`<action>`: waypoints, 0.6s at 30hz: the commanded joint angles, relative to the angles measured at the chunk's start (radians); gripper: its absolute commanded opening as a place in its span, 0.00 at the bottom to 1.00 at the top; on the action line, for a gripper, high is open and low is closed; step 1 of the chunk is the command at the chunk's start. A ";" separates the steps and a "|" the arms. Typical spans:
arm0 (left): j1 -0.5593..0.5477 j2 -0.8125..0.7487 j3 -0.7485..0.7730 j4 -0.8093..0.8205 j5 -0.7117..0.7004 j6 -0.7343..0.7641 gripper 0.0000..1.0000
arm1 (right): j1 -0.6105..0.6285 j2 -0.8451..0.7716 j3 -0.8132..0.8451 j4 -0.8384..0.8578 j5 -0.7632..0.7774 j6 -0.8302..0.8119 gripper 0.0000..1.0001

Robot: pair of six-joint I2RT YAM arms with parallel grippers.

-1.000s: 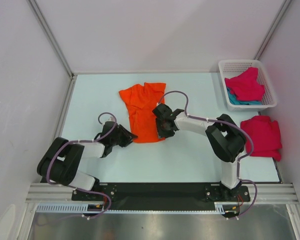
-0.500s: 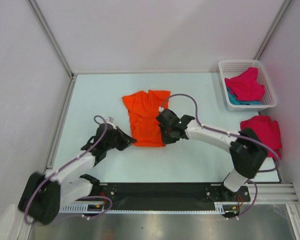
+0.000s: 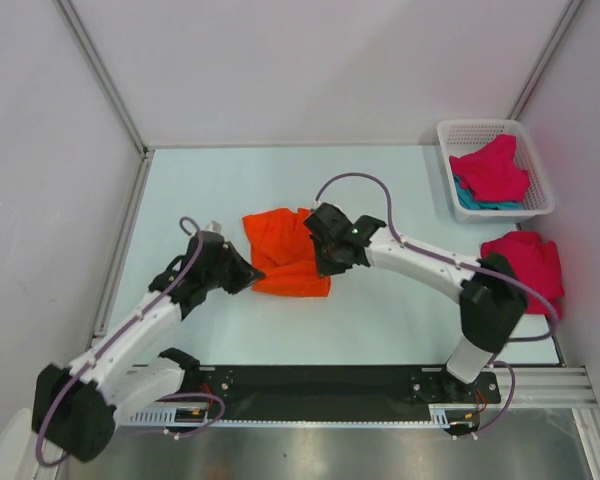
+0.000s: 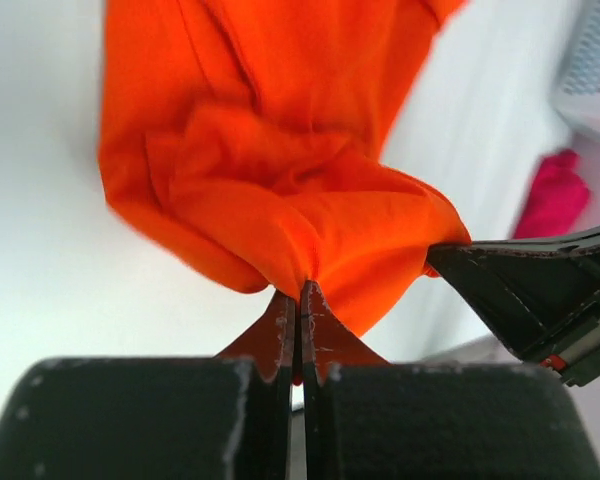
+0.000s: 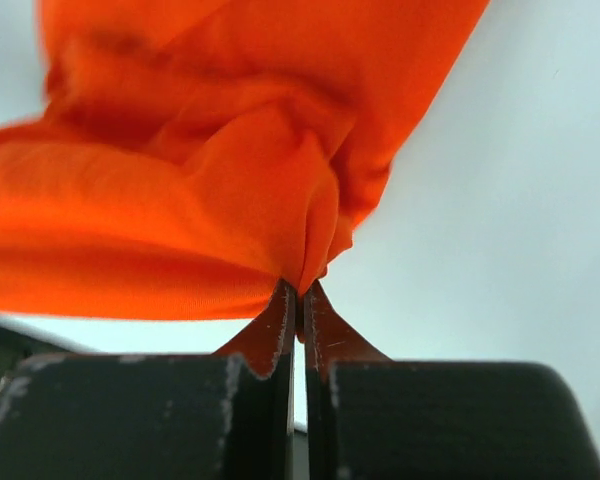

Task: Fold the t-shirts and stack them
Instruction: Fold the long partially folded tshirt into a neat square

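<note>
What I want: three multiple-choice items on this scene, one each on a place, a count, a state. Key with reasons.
1. Where is the folded magenta shirt outside the basket? A. far left corner B. on the table, nearer than the basket C. under the left arm
2. How many colours of cloth show in the basket? A. one B. two C. three
3. The left gripper and right gripper are: A. both open B. one open C. both shut on the orange shirt
1 B: it lies at the table's right edge. 2 B: second magenta shirt over teal shirt. 3 C: both wrist views show jaws pinching orange cloth.
</note>
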 commanded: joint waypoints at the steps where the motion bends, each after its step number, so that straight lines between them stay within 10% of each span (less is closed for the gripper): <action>1: 0.031 0.269 0.204 0.063 -0.142 0.150 0.00 | -0.091 0.178 0.179 -0.005 0.034 -0.103 0.00; 11: 0.127 0.706 0.588 0.055 -0.123 0.256 0.01 | -0.220 0.383 0.463 -0.057 0.031 -0.186 0.00; 14: 0.137 0.767 0.628 0.055 -0.089 0.264 0.06 | -0.243 0.432 0.524 -0.094 0.020 -0.197 0.30; 18: 0.143 0.797 0.637 0.054 -0.055 0.270 0.71 | -0.264 0.436 0.540 -0.105 0.029 -0.226 0.50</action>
